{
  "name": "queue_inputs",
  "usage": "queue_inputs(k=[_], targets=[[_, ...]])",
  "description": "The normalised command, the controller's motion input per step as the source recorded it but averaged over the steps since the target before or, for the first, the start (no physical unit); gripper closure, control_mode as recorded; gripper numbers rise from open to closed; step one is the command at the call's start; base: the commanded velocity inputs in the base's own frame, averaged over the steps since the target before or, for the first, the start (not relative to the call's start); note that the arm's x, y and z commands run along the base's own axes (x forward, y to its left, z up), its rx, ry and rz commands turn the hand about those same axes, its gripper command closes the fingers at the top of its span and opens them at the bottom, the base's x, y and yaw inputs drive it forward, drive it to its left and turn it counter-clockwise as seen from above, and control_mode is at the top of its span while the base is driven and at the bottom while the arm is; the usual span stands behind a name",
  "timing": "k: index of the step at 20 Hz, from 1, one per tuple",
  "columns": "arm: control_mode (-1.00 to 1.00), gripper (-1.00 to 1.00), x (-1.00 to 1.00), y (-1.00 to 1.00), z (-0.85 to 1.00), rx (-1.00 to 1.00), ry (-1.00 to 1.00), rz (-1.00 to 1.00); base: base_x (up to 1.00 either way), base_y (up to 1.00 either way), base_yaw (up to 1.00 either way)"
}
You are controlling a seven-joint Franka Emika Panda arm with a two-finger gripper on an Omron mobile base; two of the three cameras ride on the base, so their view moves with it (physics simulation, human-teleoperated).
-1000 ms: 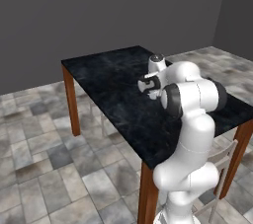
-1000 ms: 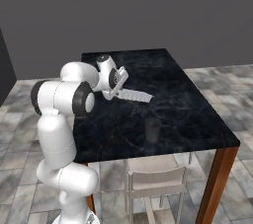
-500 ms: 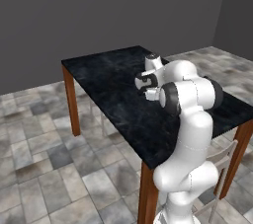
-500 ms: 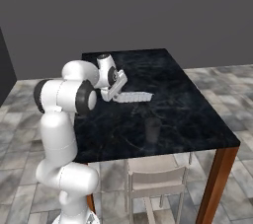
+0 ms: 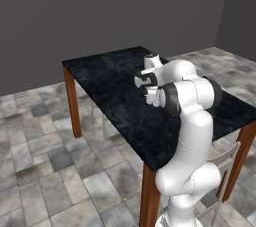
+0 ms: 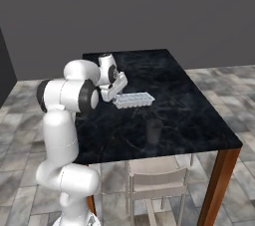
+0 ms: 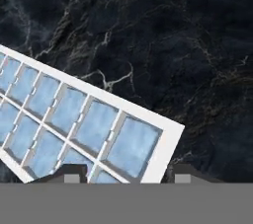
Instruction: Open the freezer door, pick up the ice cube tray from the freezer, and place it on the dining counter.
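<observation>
The ice cube tray (image 6: pixel 133 100) lies flat on the dining counter (image 6: pixel 184 95), a pale bluish-white grid of cells on the black marbled top. My gripper (image 6: pixel 115 97) sits low at the tray's left end, its jaws apart. In the hand view the tray (image 7: pixel 74 114) crosses the frame at a slant. Its near corner lies between the two fingertips (image 7: pixel 180 172), and a sliver of counter (image 7: pixel 173 35) shows beside the right one. The gripper (image 7: pixel 124 172) is open and holds nothing. In the left base view my forearm hides the tray, with the counter (image 5: pixel 105 78) stretching beyond it.
A pale wooden chair (image 6: pixel 157 180) is tucked under the counter's near edge and shows again as the chair (image 5: pixel 226 160) on the right. Grey stone floor tiles (image 5: pixel 45 171) surround the counter, and a dark wall stands behind it.
The jaws have parted and released the tray. It hung tilted from the gripper before and now rests flat on the counter. The hand has sunk slightly.
</observation>
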Motion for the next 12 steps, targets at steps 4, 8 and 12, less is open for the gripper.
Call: queue_inputs(k=[4,8,12], targets=[[-1.00,-1.00,0.00,-0.01,0.44,0.00,0.06,-0.02,0.00,0.00,0.00],[-1.00,-1.00,-0.03,0.00,0.73,0.00,0.05,-0.07,0.00,0.00,0.00],[-1.00,-1.00,-0.19,0.00,0.89,0.00,0.07,-0.09,0.00,0.00,0.00]])
